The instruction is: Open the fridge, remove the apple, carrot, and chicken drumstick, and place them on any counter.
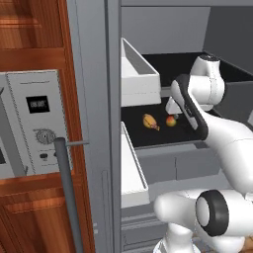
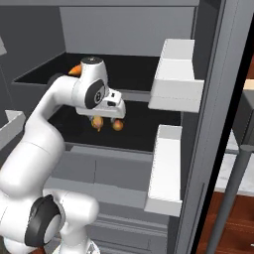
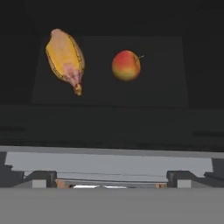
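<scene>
The black fridge shelf (image 1: pixel 148 136) carries two things — the chicken drumstick (image 3: pixel 65 59) and the apple (image 3: pixel 126 65), apart.

base views – flank arm, share fridge (image 1: pixel 163 163) shelf | hand view – close above apple (image 3: pixel 126 65)

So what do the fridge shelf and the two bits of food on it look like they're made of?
The shelf looks like matte black plastic or coated metal: flat, dark, no shine. The apple has smooth skin, red blending into yellow, with a thin stem. The chicken drumstick looks like cooked meat, mostly yellow with pinkish patches and a narrow bony end. Everything is computer-rendered, so these are only looks.
</scene>
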